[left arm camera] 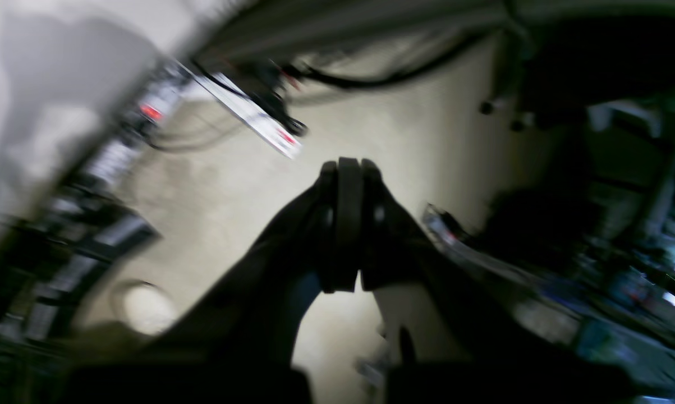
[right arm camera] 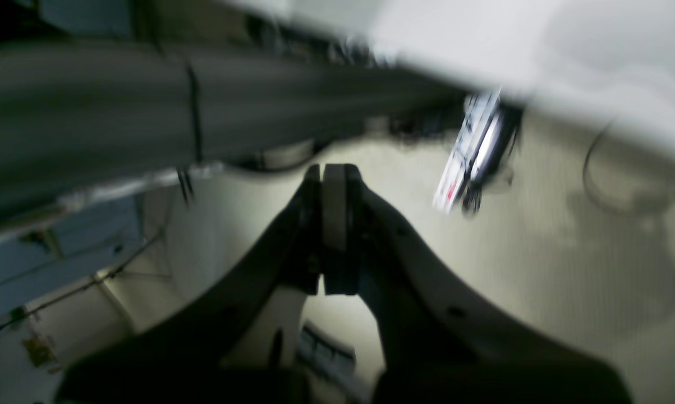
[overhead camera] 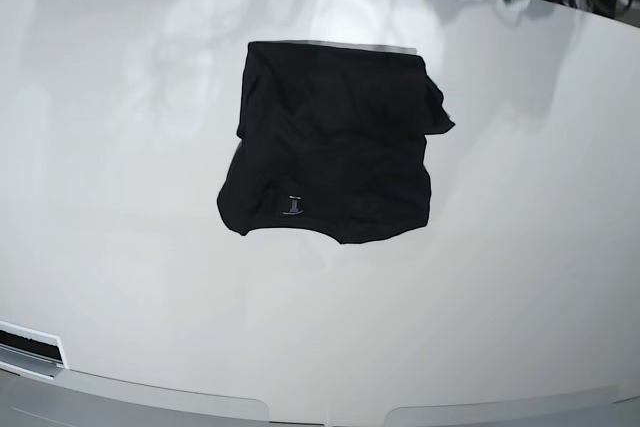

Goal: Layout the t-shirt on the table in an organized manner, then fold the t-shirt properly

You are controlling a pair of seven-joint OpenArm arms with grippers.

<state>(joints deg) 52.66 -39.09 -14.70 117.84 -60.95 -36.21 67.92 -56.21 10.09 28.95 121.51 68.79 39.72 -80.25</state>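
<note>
T-shirt (overhead camera: 335, 152) is in neither of our grippers: the left gripper (left arm camera: 348, 168) has its jaws pressed together on nothing, and the right gripper (right arm camera: 333, 171) is likewise closed and empty. Beyond both sets of jaws we see only blurred floor, a power strip (left arm camera: 253, 115) and cables, with no cloth between or near the fingertips. From the base view, the black shirt lies folded into a rough square on the table (overhead camera: 120, 197), around its middle and toward the far edge, well apart from both grippers.
</note>
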